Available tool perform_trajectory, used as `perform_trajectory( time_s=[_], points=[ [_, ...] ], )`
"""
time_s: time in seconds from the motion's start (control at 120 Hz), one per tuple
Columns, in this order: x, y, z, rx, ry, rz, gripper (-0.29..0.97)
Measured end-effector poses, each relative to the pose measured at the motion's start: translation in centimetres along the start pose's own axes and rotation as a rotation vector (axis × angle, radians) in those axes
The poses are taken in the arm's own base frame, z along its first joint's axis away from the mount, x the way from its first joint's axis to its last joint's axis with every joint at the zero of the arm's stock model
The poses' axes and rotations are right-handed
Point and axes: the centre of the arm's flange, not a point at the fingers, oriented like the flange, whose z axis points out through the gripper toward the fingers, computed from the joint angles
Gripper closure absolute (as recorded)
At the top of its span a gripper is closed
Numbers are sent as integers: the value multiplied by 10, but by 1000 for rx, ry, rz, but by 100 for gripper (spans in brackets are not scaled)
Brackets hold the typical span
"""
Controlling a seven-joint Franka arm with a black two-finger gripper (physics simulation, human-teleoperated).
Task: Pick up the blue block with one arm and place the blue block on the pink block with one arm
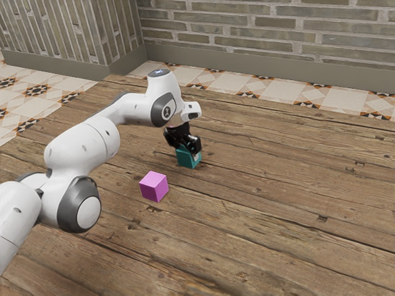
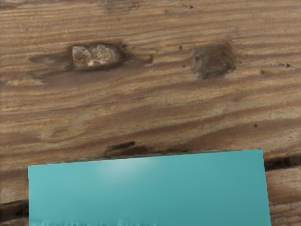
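The blue block (image 1: 189,160), teal in colour, rests on the wooden floor near the middle of the exterior view. My black gripper (image 1: 186,150) is down directly over it, with the hand covering the block's top. In the wrist view the blue block (image 2: 148,190) lies large and close just under the hand. The pink block (image 1: 153,185) stands on the floor a short way from the blue block, toward the exterior view's lower left, apart from the gripper.
Worn wooden planks (image 1: 278,203) with knots and gaps (image 2: 96,55) stretch around both blocks. Patterned tiles (image 1: 278,89) and brick walls (image 1: 265,31) border the far side. My own white arm (image 1: 86,154) reaches in from the exterior view's left.
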Motion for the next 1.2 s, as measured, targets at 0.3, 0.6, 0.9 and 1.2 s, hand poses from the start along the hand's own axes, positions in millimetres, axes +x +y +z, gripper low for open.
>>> perform_trajectory(
  time_s=[0.3, 0.6, 0.9, 1.2],
  points=[
    [4, 0, -35, 21, 14, 1, 35],
    [-52, 5, -86, 40, -101, -20, 36],
    [-95, 3, -100, 70, -8, 3, 36],
    [-132, 2, -94, 77, 49, 19, 36]
  ],
)
